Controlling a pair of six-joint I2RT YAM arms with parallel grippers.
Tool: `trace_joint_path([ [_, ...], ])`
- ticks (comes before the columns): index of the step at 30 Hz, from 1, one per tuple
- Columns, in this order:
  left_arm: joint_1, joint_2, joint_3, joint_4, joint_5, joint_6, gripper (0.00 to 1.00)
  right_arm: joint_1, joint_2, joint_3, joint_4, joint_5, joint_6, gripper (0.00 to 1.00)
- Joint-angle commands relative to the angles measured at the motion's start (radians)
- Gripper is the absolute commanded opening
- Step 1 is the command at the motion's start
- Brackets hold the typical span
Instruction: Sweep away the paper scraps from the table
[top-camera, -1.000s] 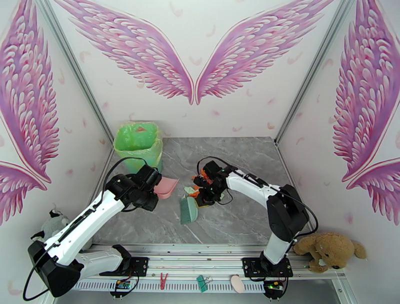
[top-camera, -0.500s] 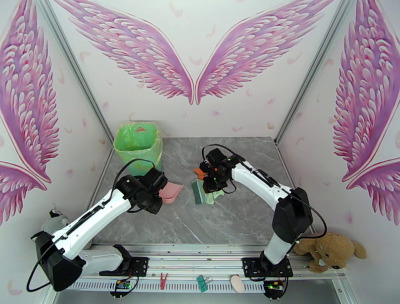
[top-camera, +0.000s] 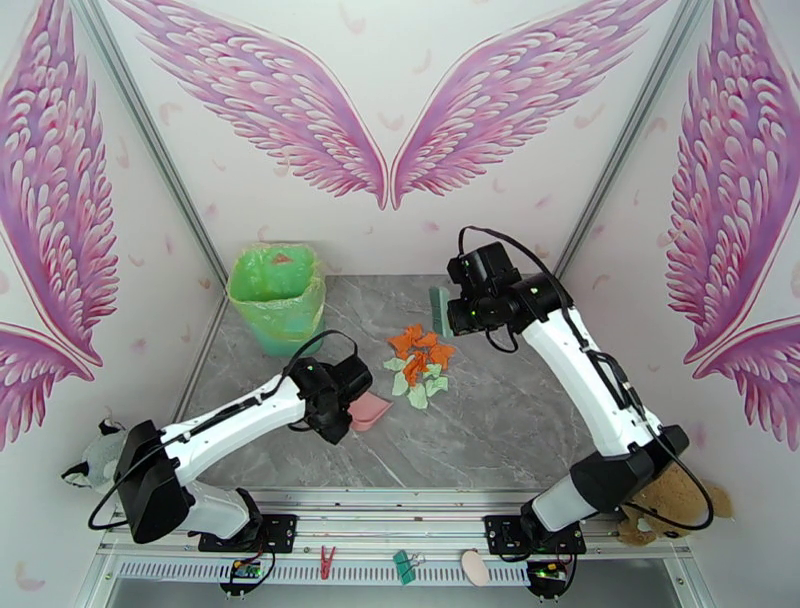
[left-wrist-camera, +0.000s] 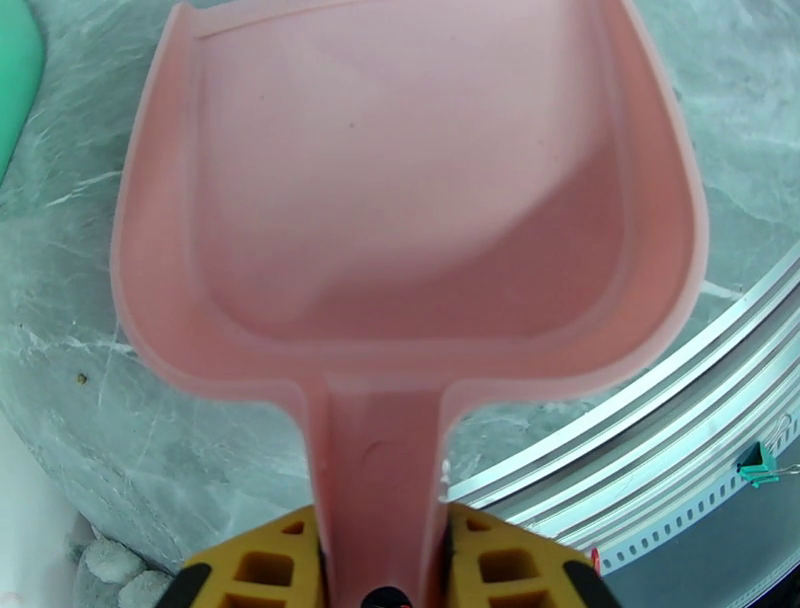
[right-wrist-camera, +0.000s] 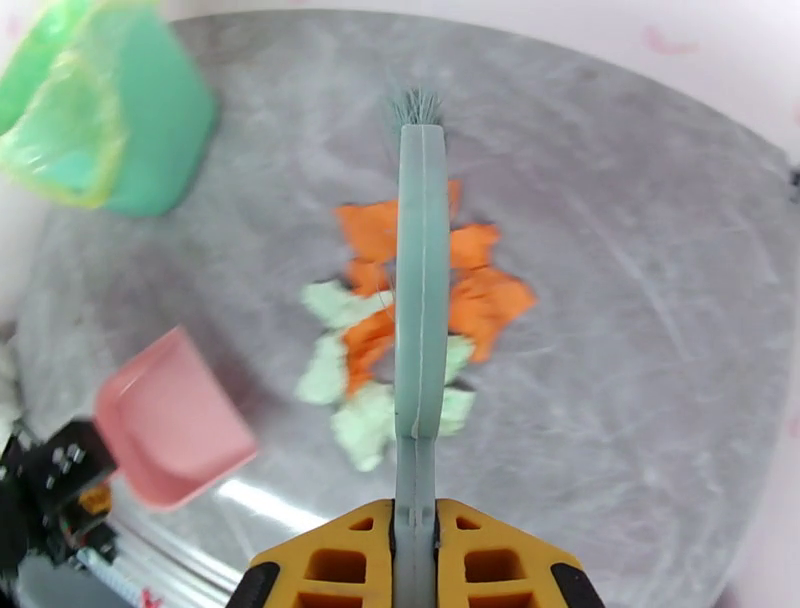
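Clustered paper scraps (top-camera: 418, 368) on table (top-camera: 520, 420), dustpan (top-camera: 372, 410) near

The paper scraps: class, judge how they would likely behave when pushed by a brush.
The paper scraps look small, thin and crumpled, so they are probably very light; a brisk stroke may scatter them. They lie as a loose pile of separate pieces, so they are likely to spread apart. The table looks smooth, so they should slide easily.
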Motion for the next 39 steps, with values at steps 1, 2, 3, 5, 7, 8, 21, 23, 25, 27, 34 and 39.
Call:
trace_joint_path([
  [1,-0.052,0.033,-0.016,0.053,0.025,-0.034,0.00,-0.023,0.156,0.069,-0.092,0.227,-0.053,0.00],
  [2,-0.071,0.044,-0.017,0.063,0.029,-0.041,0.00,-0.029,0.200,0.104,-0.113,0.255,-0.063,0.00],
  [3,-0.088,0.055,-0.017,0.068,0.027,-0.048,0.00,-0.031,0.243,0.133,-0.129,0.274,-0.070,0.00],
  [5,-0.113,0.072,-0.019,0.087,0.028,-0.062,0.00,-0.035,0.328,0.196,-0.157,0.303,-0.087,0.00],
  [7,-0.123,0.080,-0.027,0.113,0.045,-0.071,0.00,-0.036,0.392,0.244,-0.177,0.323,-0.100,0.00],
  [8,-0.125,0.084,-0.029,0.127,0.054,-0.073,0.00,-0.036,0.421,0.259,-0.178,0.329,-0.109,0.00],
  [21,-0.127,0.158,-0.045,0.216,0.070,-0.010,0.00,-0.015,0.545,0.180,-0.117,0.366,-0.219,0.00],
  [23,-0.127,0.168,-0.041,0.220,0.070,0.000,0.00,-0.005,0.550,0.169,-0.113,0.365,-0.229,0.00],
  [25,-0.127,0.180,-0.039,0.225,0.070,0.007,0.00,0.008,0.557,0.168,-0.112,0.364,-0.236,0.00],
  [27,-0.125,0.189,-0.038,0.229,0.074,0.012,0.00,0.022,0.564,0.166,-0.113,0.358,-0.240,0.00],
  [34,-0.111,0.207,-0.045,0.246,0.087,0.025,0.00,0.075,0.578,0.135,-0.118,0.334,-0.255,0.00],
  [39,-0.082,0.206,-0.049,0.259,0.098,0.033,0.00,0.114,0.545,0.079,-0.117,0.288,-0.255,0.00],
])
